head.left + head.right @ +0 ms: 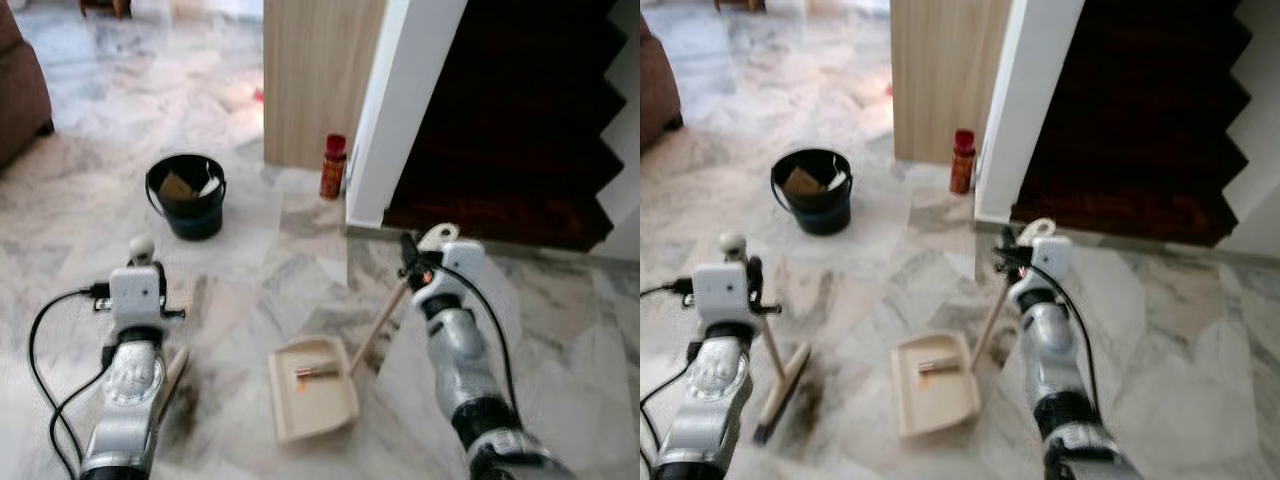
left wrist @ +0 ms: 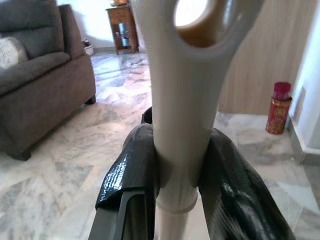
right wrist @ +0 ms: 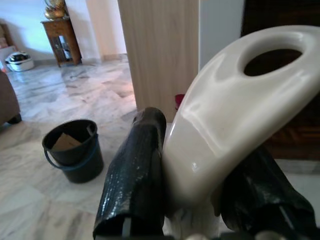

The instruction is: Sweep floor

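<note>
Both grippers grip handles: left gripper [image 2: 172, 175] clenches the broom [image 1: 783, 385], right gripper [image 3: 200, 190] the dustpan [image 1: 314, 388], holding scraps. Next, probably tipping it into the bucket [image 1: 186, 195] at eleven o'clock.

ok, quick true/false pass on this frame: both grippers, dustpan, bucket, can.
1. The left gripper is shut on the broom handle. True.
2. The right gripper is open and holds nothing. False: it is shut on the dustpan handle.
3. The dustpan holds debris. True.
4. The bucket lies tipped over. False: it stands upright with scraps inside.
5. The red can stands inside the bucket. False: it stands on the floor by the wall corner.
</note>
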Controlling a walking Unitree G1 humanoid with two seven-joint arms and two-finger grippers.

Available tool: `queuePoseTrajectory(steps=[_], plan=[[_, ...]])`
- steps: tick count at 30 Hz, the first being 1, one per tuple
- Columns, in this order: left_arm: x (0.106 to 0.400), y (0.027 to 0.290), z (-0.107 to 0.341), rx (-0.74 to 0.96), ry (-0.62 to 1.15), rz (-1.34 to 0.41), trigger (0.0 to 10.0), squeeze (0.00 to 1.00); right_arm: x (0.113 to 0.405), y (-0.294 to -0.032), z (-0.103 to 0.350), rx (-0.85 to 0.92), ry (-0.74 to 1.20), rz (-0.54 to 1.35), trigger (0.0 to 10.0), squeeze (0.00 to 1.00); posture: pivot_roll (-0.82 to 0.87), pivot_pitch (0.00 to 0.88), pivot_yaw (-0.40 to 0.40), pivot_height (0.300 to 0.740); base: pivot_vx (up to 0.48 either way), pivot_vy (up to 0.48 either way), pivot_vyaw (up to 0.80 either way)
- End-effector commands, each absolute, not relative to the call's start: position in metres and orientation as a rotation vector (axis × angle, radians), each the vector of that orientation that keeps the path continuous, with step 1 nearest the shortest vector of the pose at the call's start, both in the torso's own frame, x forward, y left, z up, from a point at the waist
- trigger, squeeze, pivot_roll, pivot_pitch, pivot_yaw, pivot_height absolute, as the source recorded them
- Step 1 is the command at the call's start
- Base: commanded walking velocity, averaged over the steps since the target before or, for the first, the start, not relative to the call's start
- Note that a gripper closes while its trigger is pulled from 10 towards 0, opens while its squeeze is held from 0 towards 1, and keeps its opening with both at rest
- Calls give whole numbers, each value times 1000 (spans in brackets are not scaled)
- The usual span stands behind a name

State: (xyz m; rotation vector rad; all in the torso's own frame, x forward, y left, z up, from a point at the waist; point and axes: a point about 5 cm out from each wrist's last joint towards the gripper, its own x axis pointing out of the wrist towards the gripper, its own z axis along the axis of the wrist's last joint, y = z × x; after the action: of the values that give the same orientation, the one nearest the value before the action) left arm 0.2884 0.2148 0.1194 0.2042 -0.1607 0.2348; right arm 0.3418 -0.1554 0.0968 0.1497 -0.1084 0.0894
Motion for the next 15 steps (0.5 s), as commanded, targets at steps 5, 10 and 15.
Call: queuePoseTrajectory(steps=[5, 10, 15], plan=[[288, 215, 128, 219, -214, 232, 10000, 0, 346, -143, 108, 181, -159, 124, 10000, 0, 183, 72, -99, 740, 256, 0, 0], [287, 215, 128, 221, -213, 236, 10000, 0, 346, -139, 108, 186, -154, 144, 10000, 0, 185, 63, -100, 740, 257, 0, 0], [286, 215, 128, 220, -216, 235, 10000, 0, 346, -136, 106, 197, -140, 166, 10000, 0, 189, 59, -100, 740, 259, 0, 0]])
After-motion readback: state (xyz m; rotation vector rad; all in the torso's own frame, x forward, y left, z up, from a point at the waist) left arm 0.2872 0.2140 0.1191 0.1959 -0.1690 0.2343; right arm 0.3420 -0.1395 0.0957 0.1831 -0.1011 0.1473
